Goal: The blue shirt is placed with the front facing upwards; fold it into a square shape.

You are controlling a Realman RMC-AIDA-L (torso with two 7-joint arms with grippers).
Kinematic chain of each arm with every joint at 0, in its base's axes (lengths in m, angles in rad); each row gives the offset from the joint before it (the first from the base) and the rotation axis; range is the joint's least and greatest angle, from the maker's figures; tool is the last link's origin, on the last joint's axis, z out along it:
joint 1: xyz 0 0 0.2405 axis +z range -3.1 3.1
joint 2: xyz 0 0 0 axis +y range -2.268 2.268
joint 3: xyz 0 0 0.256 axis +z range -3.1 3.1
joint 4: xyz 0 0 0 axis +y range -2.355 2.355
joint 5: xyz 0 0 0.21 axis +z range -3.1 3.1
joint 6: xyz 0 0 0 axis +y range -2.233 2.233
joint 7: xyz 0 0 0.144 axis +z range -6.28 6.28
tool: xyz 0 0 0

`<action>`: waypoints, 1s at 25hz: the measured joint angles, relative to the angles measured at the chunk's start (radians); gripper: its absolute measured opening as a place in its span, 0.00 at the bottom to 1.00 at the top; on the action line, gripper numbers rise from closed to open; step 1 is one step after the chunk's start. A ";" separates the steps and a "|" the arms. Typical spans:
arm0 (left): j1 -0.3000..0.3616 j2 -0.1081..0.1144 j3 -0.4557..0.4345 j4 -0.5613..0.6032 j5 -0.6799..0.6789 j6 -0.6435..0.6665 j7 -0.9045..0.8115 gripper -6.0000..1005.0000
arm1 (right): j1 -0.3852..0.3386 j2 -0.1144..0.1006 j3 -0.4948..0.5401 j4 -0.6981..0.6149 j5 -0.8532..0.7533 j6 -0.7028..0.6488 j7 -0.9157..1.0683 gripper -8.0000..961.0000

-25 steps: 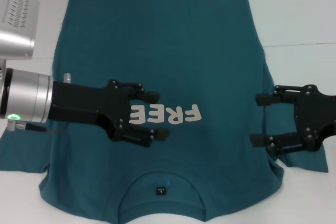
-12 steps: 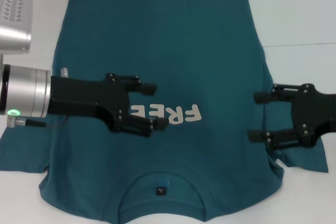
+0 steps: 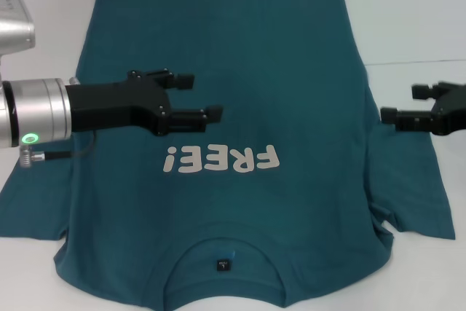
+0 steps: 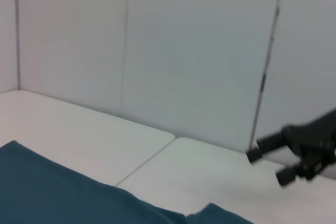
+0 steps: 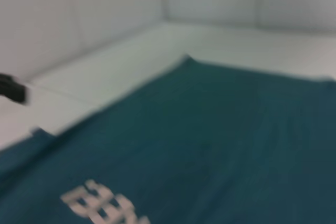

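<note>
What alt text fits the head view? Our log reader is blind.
A blue shirt lies flat, front up, on a white table, collar nearest the camera. The open left gripper hovers above its chest lettering; the open right gripper hovers at its right sleeve.

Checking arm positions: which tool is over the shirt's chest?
The left tool, open above the "FREE!" lettering on the blue shirt; the right tool hangs over the sleeve edge.
</note>
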 joint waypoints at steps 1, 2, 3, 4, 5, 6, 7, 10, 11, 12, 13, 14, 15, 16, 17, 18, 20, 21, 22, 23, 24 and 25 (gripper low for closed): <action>0.000 -0.001 0.000 -0.014 -0.010 -0.013 0.000 0.87 | 0.007 0.000 0.000 0.000 -0.041 0.012 0.032 0.97; 0.000 -0.002 0.000 -0.021 -0.016 -0.021 0.000 0.87 | 0.012 0.000 0.000 0.000 -0.078 0.018 0.062 0.97; 0.000 -0.002 -0.001 -0.036 -0.031 -0.035 -0.003 0.87 | 0.017 0.000 0.000 0.000 -0.114 0.024 0.094 0.97; 0.000 -0.003 -0.001 -0.041 -0.037 -0.041 -0.006 0.87 | 0.022 0.000 0.000 -0.001 -0.153 0.030 0.132 0.97; 0.000 -0.003 -0.002 -0.053 -0.053 -0.054 -0.014 0.87 | 0.027 0.000 0.000 -0.003 -0.193 0.033 0.171 0.97; 0.000 -0.003 -0.004 -0.059 -0.061 -0.061 -0.021 0.87 | 0.031 -0.002 0.000 -0.005 -0.229 0.032 0.208 0.97; 0.001 -0.003 -0.007 -0.067 -0.073 -0.072 -0.031 0.87 | 0.034 -0.005 0.000 -0.006 -0.261 0.025 0.246 0.97; 0.006 -0.008 -0.010 -0.078 -0.103 -0.083 -0.043 0.87 | 0.044 -0.016 0.003 -0.006 -0.345 -0.009 0.346 0.96; 0.009 -0.010 -0.010 -0.080 -0.115 -0.085 -0.043 0.87 | 0.046 -0.019 0.007 -0.006 -0.367 -0.019 0.374 0.96; 0.011 -0.012 -0.010 -0.082 -0.122 -0.085 -0.043 0.87 | 0.048 -0.020 0.010 -0.005 -0.384 -0.027 0.396 0.96; 0.013 -0.014 -0.010 -0.083 -0.127 -0.085 -0.043 0.87 | 0.049 -0.020 0.014 -0.004 -0.400 -0.033 0.418 0.96; 0.015 -0.017 -0.009 -0.083 -0.131 -0.086 -0.044 0.87 | 0.049 -0.020 0.018 -0.002 -0.415 -0.038 0.440 0.96; 0.016 -0.019 -0.008 -0.083 -0.132 -0.088 -0.047 0.87 | 0.049 -0.020 0.020 -0.001 -0.427 -0.040 0.458 0.96; 0.016 -0.020 -0.007 -0.084 -0.132 -0.090 -0.049 0.87 | 0.049 -0.020 0.021 -0.001 -0.440 -0.041 0.473 0.96; 0.016 -0.020 -0.007 -0.084 -0.132 -0.091 -0.051 0.87 | 0.049 -0.021 0.021 0.001 -0.454 -0.042 0.489 0.96; 0.016 -0.020 -0.007 -0.084 -0.132 -0.093 -0.055 0.87 | 0.048 -0.021 0.021 0.004 -0.468 -0.042 0.498 0.96; 0.016 -0.020 -0.007 -0.084 -0.132 -0.095 -0.057 0.87 | 0.048 -0.021 0.021 0.011 -0.490 -0.043 0.508 0.96; 0.016 -0.020 -0.008 -0.084 -0.132 -0.097 -0.057 0.87 | 0.049 -0.020 0.021 0.015 -0.499 -0.044 0.510 0.96; 0.016 -0.020 -0.009 -0.084 -0.132 -0.098 -0.057 0.87 | 0.049 -0.020 0.021 0.018 -0.509 -0.045 0.512 0.96; 0.016 -0.021 -0.009 -0.084 -0.132 -0.100 -0.057 0.87 | 0.049 -0.019 0.021 0.020 -0.516 -0.046 0.514 0.96; 0.016 -0.021 -0.010 -0.084 -0.132 -0.102 -0.057 0.87 | 0.050 -0.019 0.021 0.023 -0.523 -0.046 0.517 0.96; 0.016 -0.021 -0.010 -0.084 -0.133 -0.104 -0.057 0.87 | 0.052 -0.019 0.021 0.028 -0.531 -0.045 0.520 0.96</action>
